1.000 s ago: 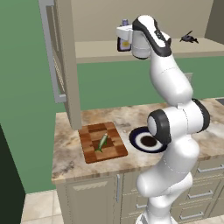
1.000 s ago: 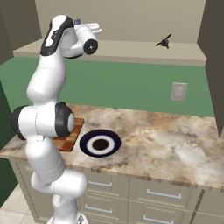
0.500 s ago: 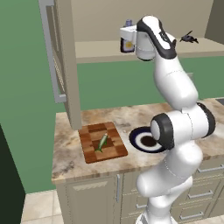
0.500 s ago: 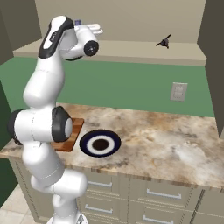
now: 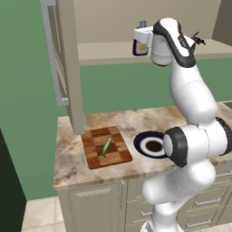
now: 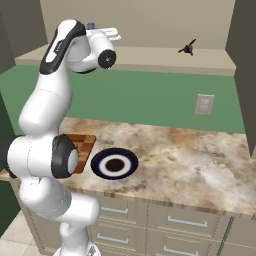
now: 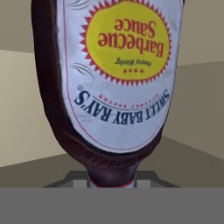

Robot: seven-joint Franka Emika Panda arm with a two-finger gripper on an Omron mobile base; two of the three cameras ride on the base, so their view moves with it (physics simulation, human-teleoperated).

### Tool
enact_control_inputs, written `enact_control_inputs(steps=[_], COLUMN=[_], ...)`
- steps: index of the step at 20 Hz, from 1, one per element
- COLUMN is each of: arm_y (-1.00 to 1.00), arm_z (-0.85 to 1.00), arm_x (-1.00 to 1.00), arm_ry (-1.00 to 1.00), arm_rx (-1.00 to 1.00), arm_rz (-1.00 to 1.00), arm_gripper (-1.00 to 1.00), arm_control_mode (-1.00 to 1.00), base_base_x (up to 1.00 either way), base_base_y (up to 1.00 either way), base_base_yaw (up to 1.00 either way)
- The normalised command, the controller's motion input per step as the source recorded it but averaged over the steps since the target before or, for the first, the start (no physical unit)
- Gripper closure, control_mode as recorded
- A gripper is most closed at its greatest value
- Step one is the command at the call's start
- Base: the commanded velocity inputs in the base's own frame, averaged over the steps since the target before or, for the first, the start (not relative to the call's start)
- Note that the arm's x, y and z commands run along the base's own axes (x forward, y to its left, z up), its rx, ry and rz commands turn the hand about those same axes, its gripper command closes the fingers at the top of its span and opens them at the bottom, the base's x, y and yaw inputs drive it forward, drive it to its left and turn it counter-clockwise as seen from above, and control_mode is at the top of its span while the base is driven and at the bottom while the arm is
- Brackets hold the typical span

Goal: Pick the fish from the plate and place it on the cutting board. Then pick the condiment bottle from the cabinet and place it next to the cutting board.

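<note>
Bottle is sitting clamped in the gripper at the cabinet shelf, label filling the hand view; fish is lying on the cutting board; plate is sitting just beside it on the counter.

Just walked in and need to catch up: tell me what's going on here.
The robot's hand is up at the cabinet shelf, closed on the condiment bottle, whose barbecue sauce label appears upside down in the hand view. The fish already lies on the cutting board, and the plate beside it is empty. A small dark spiky object sits further along the shelf.
</note>
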Motion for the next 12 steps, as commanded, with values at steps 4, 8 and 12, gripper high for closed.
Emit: enact_control_inputs(steps=[4, 8, 12], arm_y=[-0.29, -0.33, -0.33], arm_z=[0.14, 0.08, 0.01], arm_x=[-0.48, -0.46, -0.46], arm_ry=[0.0, 0.0, 0.0], arm_rx=[0.02, 0.0, 0.0], arm_rz=[0.0, -0.01, -0.02], arm_gripper=[1.0, 1.0, 1.0], arm_control_mode=[-1.0, -1.0, -1.0], base_base_x=[0.0, 0.0, 0.0], base_base_y=[0.0, 0.0, 0.0], base_base_yaw=[0.0, 0.0, 0.0])
